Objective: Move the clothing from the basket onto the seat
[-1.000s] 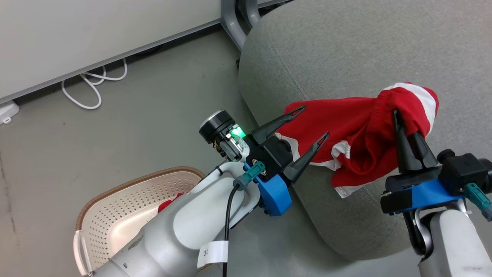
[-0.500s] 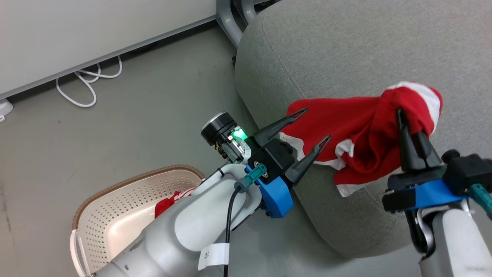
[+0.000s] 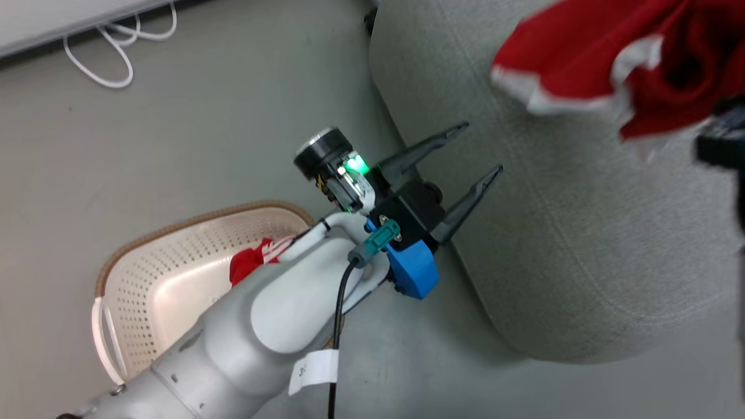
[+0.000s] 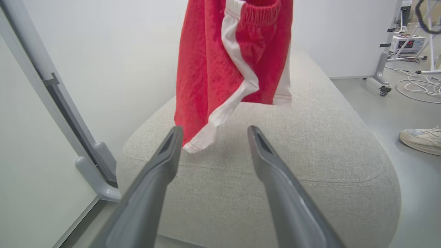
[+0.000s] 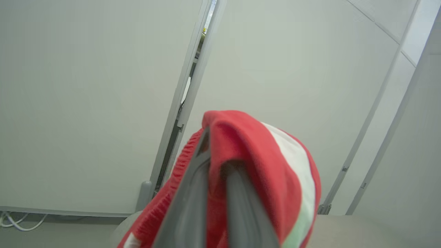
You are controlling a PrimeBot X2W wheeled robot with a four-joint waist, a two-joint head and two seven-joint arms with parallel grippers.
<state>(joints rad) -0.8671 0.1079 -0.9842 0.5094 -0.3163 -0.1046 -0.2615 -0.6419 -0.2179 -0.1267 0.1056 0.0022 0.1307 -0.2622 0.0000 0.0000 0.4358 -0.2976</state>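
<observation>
The right gripper [image 5: 217,165] is closed tight on a bunched fold at the elastic waistband of one red garment [image 4: 220,62]; the cloth wraps over both fingertips. We grip it high so that the rest hangs free below and can go down hem first. The garment hangs over the seat [image 3: 582,233]; in the left wrist view its lower hem reaches the level of the cushion top, but we cannot tell whether it touches.

The left gripper [image 3: 482,146] is spread fully wide and carries nothing; it sits at the near edge of the seat, with its fingers aimed at the hanging cloth and apart from it. We judge this to be a standby posture, clear of the drop path.

The second red garment [image 3: 250,262] lies in the basket [image 3: 192,218], partly hidden behind the left forearm; the basket stands on the floor [image 3: 204,145] beside the seat.

We judge the step in hand to be placing the first garment, with the task roughly half done. The next move calls for moving the right gripper until the cloth hangs over the basket, then opening it; release toward the middle, since fabric near the rim may slide off. Cloth draped over the fingertips may also snag on release. A person's shoe [image 4: 420,139] rests on the floor beyond the seat.
</observation>
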